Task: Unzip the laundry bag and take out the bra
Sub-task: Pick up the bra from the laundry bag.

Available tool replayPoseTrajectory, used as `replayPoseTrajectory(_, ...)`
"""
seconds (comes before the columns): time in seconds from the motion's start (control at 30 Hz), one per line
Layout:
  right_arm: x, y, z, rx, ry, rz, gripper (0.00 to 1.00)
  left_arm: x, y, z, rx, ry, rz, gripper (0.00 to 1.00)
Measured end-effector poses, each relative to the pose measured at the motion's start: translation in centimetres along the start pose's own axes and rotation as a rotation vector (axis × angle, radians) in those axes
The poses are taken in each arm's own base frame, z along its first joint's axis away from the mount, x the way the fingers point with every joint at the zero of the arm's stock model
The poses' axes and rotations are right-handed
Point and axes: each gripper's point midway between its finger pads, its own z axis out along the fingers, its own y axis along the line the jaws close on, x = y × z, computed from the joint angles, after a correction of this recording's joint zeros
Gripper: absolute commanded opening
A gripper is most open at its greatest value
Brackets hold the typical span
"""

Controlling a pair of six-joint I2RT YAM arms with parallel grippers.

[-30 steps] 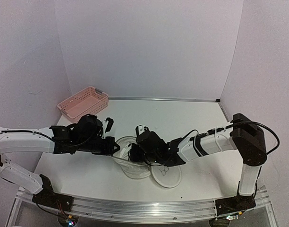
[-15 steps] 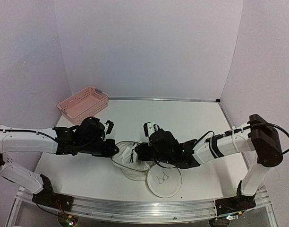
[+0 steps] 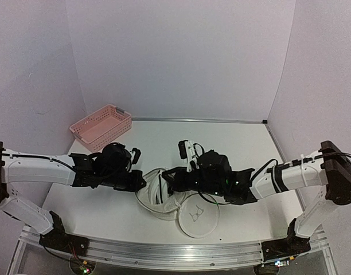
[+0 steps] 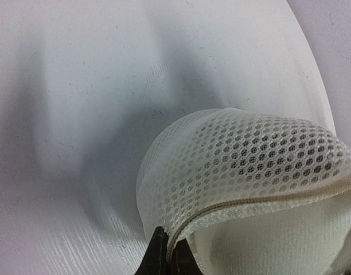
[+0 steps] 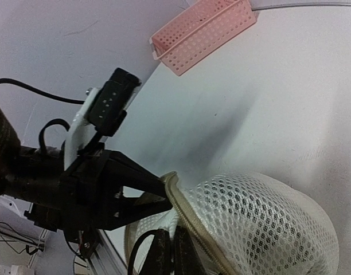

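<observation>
bag [image 3: 197,217]: white mesh, unzipped, logo half lying flat, other half raised | bra [image 4: 267,243]: white, partly seen inside raised half

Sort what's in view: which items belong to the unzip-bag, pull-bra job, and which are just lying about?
Job:
- round white mesh laundry bag, pinched at its zip rim by left gripper
- white fabric bra with dark straps, partly showing inside the bag

Lying about:
- pink slotted plastic basket, back left on the white table

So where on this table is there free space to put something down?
Bare table runs along the back, from the pink basket to the right edge. A smaller patch lies at the front left corner. The middle is crowded: left gripper pinches the laundry bag, right gripper the bra.
</observation>
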Motion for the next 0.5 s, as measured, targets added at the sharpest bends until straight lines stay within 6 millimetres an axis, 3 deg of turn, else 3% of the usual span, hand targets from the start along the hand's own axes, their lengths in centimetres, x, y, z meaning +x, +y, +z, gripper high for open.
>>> replayPoseTrajectory(0.5,-4.2,6.0,-3.6,-0.253,-0.106,0.02,0.0,0.3,-0.2,0.6,0.001,0.023,0.008,0.0)
